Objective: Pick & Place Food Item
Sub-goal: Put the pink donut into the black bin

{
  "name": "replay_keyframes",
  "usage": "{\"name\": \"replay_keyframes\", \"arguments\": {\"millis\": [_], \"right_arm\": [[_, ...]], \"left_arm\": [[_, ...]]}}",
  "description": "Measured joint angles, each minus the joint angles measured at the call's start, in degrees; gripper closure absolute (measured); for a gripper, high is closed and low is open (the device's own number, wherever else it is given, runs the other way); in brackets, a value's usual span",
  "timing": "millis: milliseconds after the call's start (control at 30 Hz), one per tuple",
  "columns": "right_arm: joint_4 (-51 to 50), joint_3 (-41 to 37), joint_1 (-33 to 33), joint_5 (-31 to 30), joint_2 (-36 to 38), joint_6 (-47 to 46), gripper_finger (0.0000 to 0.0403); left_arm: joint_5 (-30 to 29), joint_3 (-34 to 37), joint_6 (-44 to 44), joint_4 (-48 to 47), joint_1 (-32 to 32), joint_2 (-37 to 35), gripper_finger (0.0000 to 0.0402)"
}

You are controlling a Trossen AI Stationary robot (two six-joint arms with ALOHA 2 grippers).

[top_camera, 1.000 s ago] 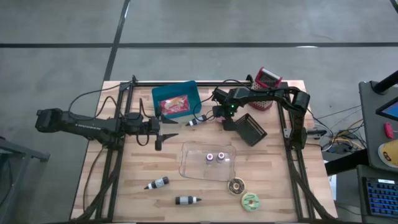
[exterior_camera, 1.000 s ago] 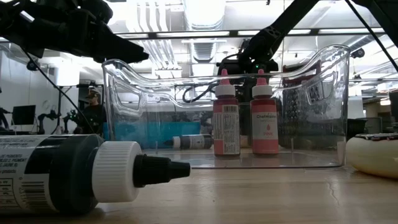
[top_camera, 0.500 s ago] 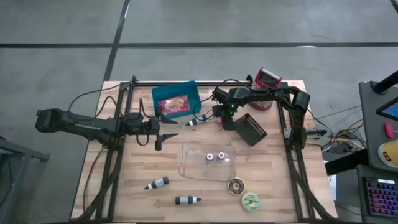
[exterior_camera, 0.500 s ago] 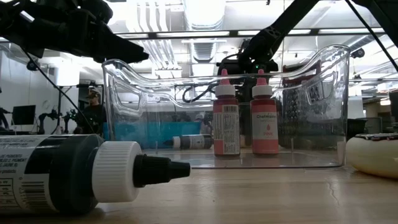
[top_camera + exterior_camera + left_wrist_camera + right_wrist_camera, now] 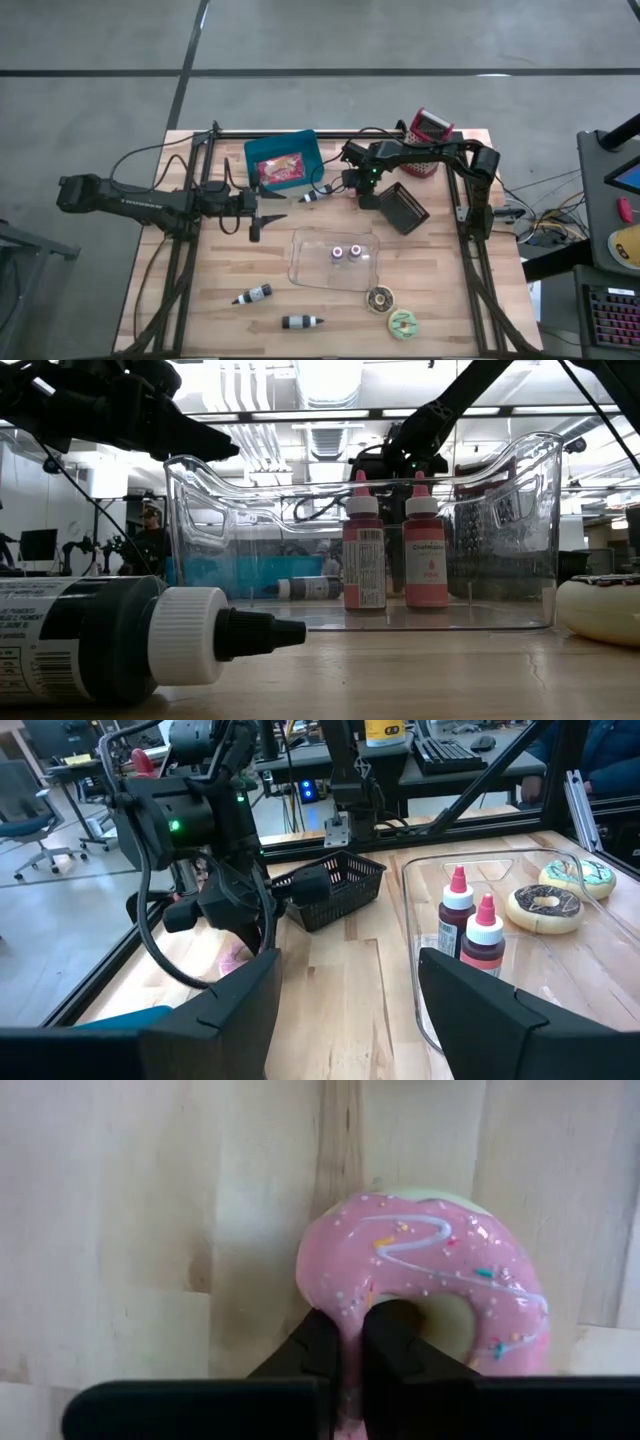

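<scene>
Since a second ago nothing on my table has shifted place; the only change is at the right gripper (image 5: 350,1345), whose fingers have closed onto the rim of the pink donut (image 5: 425,1295), one finger in the hole and one outside. That donut lies flat on the bare wood near the far edge of the table, between the teal tray (image 5: 283,162) and the black basket (image 5: 404,207), under the right wrist.

I count three donuts: the pink one, a chocolate one (image 5: 379,298) and a green-iced one (image 5: 403,323), the last two lying close together on the near right part of the table. There are five bottles: two red ones (image 5: 364,555) upright inside the clear bin (image 5: 310,268), and three dark ones (image 5: 252,295) lying on the wood. The teal tray holds something pinkish I cannot make out. A red-trimmed grater (image 5: 431,127) stands at the far right corner.

My left gripper (image 5: 262,219) hangs open over the left side, holding nothing.
</scene>
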State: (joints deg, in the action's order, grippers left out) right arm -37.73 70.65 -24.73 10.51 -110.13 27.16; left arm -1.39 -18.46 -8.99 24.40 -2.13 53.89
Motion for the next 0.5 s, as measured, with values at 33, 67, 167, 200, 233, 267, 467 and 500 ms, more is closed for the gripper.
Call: {"name": "replay_keyframes", "arguments": {"millis": [33, 67, 167, 200, 233, 267, 467, 500], "right_arm": [[0.19, 0.0, 0.04, 0.06, 0.5, -0.02, 0.039], [0.38, 0.0, 0.13, 0.06, 1.12, -0.2, 0.0391], [0.38, 0.0, 0.26, 0.04, 3.17, -0.58, 0.0391], [0.31, 0.0, 0.39, -0.03, 3.84, -0.82, 0.0391], [0.28, 0.0, 0.55, -0.29, 4.48, -0.9, 0.0391], [0.2, 0.0, 0.73, -0.62, 5.31, -1.1, 0.0391], [-1.58, 0.02, 2.34, -3.17, 9.98, -1.88, 0.0392], [-1.7, 0.02, 2.52, -3.41, 10.87, -2.15, 0.0392]], "left_arm": [[0.01, 0.0, -0.01, 0.0, 0.0, 0.0, 0.0163], [0.0, 0.0, -0.02, -0.01, 0.0, 0.0, 0.0163], [0.0, 0.0, -0.02, 0.0, 0.0, 0.0, 0.0163], [0.0, 0.0, -0.02, 0.0, 0.0, 0.0, 0.0163], [0.0, 0.0, -0.02, 0.0, 0.0, 0.0, 0.0163], [0.02, 0.0, -0.02, 0.0, 0.0, 0.0, 0.0163], [0.0, 0.0, -0.02, 0.0, 0.0, 0.0, 0.0163], [0.0, 0.0, -0.02, 0.0, 0.0, 0.0, 0.0163]]}}
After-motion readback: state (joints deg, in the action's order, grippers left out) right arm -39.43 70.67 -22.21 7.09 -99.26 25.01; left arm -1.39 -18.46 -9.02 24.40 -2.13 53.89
